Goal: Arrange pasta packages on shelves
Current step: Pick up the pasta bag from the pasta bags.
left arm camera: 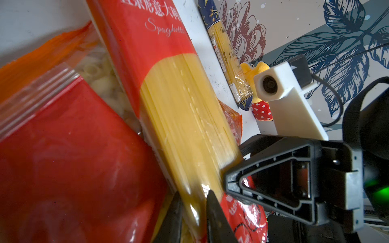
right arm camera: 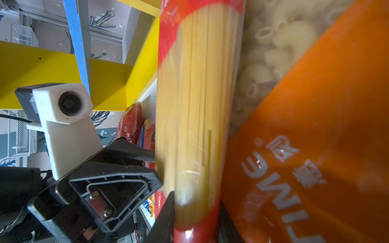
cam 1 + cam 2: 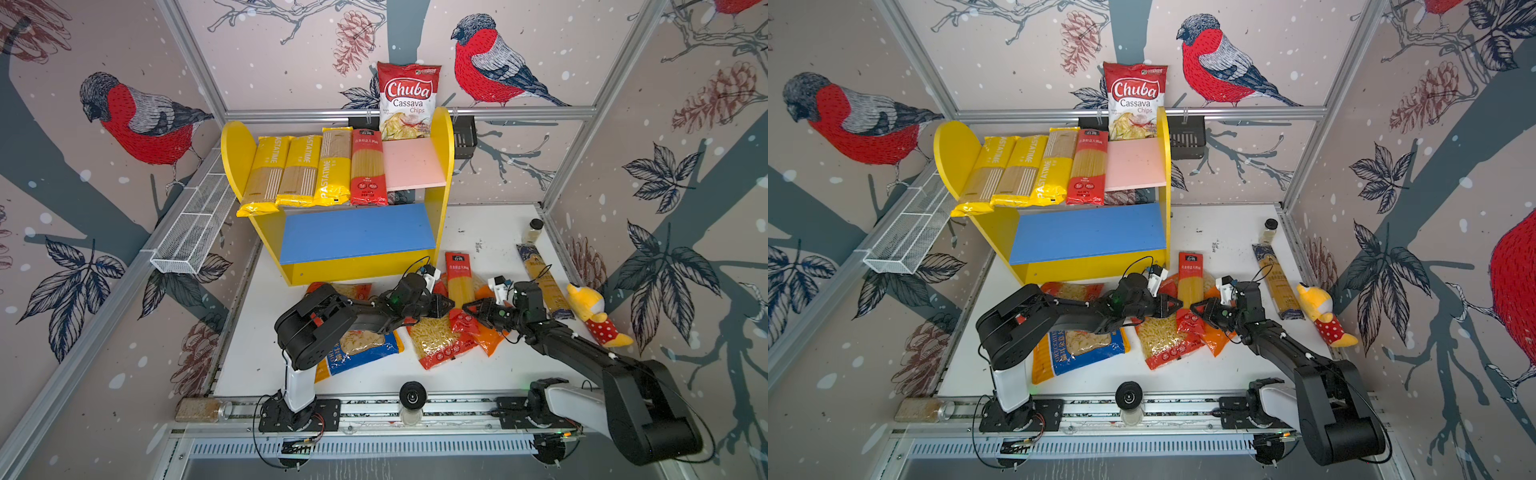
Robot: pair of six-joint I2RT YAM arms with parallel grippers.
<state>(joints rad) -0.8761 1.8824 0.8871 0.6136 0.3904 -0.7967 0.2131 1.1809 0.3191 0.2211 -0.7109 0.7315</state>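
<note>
A red spaghetti pack [image 3: 459, 282] [image 3: 1190, 282] lies on the table across an orange bag [image 3: 488, 336] and a red macaroni bag [image 3: 440, 345]. My left gripper [image 3: 451, 302] [image 1: 193, 210] is shut on its near end from the left. From the right, my right gripper [image 3: 467, 308] [image 2: 196, 214] is part open around the same pack [image 2: 195, 105]. The shelves [image 3: 440, 166] hold three yellow packs [image 3: 299, 170] and a red one [image 3: 369, 166] on the pink board; the blue board [image 3: 357, 232] is bare. A dark-blue pack [image 3: 542, 278] and a blue-yellow bag [image 3: 361, 349] lie on the table.
A Chuba chips bag [image 3: 409, 99] stands behind the shelves beside a black basket [image 3: 463, 137]. A white wire basket [image 3: 195, 232] hangs on the left wall. A plush toy [image 3: 594, 316] and a small jar [image 3: 533, 230] sit at the right; another red bag [image 3: 353, 291] lies under my left arm.
</note>
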